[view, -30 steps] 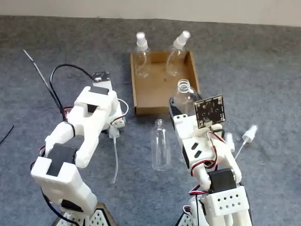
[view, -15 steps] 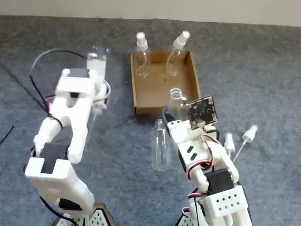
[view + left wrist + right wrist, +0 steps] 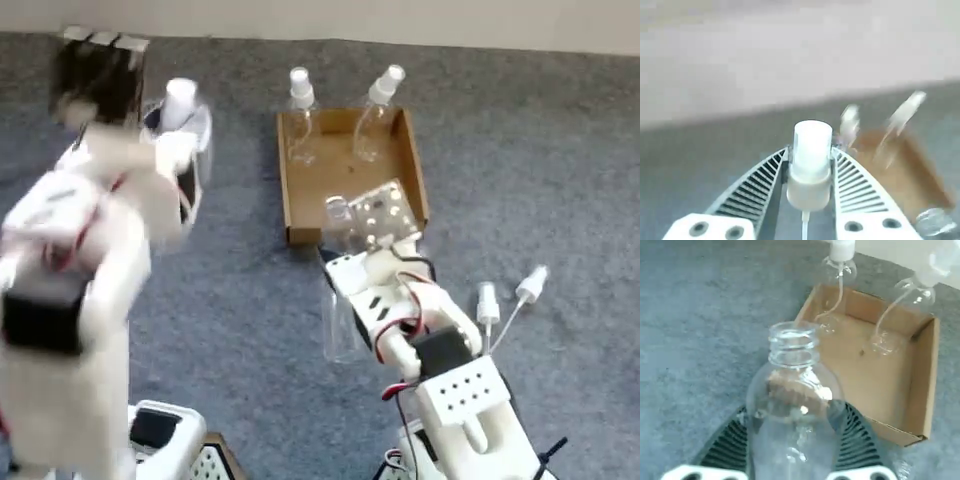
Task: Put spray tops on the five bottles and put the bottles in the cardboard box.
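**Bottle count — two capped, two bare**

Grey table (image 3: 520, 150) carries everything. The cardboard box (image 3: 335, 195) sits at the far middle, open side up.

The right gripper (image 3: 790, 422) is at the box's near wall, jaws closed around the body of an open bottle (image 3: 794, 390) whose neck is bare. The left gripper (image 3: 810, 152) is high over the table's far left, jaws clamped on a spray top (image 3: 811, 172) — cap up, tube hanging below.

Inside the box, one capped bottle (image 3: 302, 135) and a second capped bottle (image 3: 368, 128) lean on the far wall, tops above the edge. A lying bottle (image 3: 338, 320), uncapped, rests on the table in front of the box, partly behind the right arm.

One loose spray top (image 3: 487, 300) and another loose top (image 3: 532, 283) lie side by side on the right, well apart from the box.
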